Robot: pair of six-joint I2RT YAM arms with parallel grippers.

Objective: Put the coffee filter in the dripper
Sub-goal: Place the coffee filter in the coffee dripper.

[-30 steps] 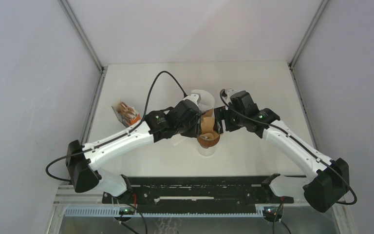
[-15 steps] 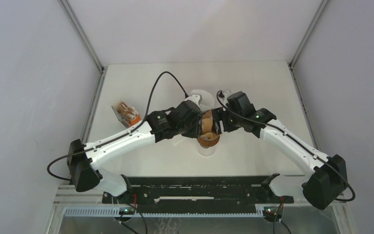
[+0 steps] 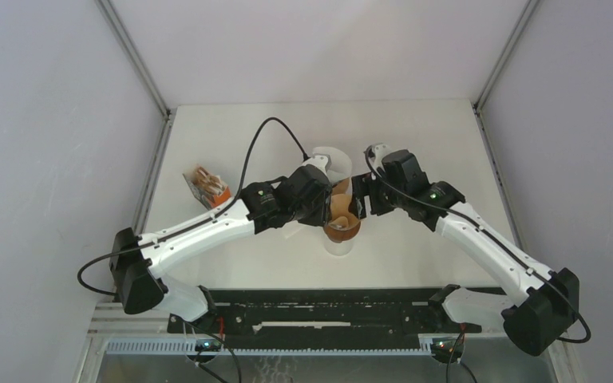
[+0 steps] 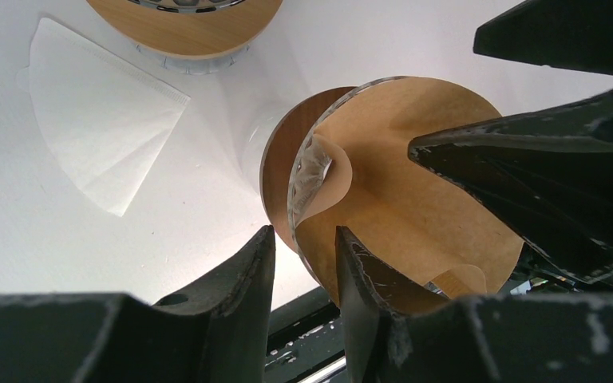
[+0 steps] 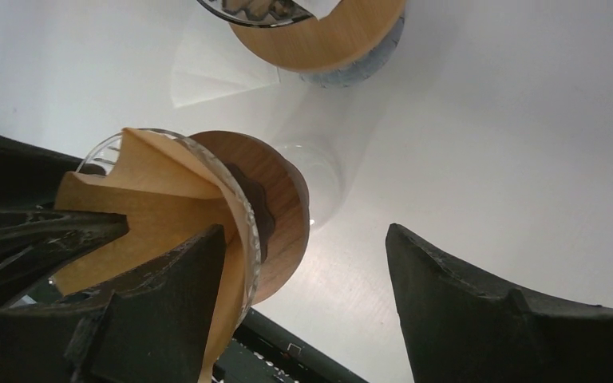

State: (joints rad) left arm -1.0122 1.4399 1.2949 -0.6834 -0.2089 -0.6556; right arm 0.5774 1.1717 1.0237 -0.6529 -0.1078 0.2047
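The glass dripper (image 3: pixel 342 231) with a wooden collar (image 4: pixel 281 159) stands on a clear glass in the middle of the table. The brown coffee filter (image 3: pixel 340 206) sits in its cone, one edge curled inward (image 4: pixel 415 175). My left gripper (image 3: pixel 324 209) straddles the dripper's left rim (image 4: pixel 303 235) with its jaws a little apart, one finger inside the filter and one outside. My right gripper (image 3: pixel 361 204) is wide open at the right rim (image 5: pixel 303 239), one finger against the filter (image 5: pixel 152 207), the other over bare table.
A white paper filter (image 4: pixel 100 112) lies flat on the table to the left of the dripper. Next to it stands a second wood-ringed vessel (image 5: pixel 319 36). A small packet (image 3: pixel 206 185) lies at the left. The black rail (image 3: pixel 327 307) runs along the near edge.
My right gripper moved left toward the dripper, then back a little to the right. My left gripper and the filter have hardly moved.
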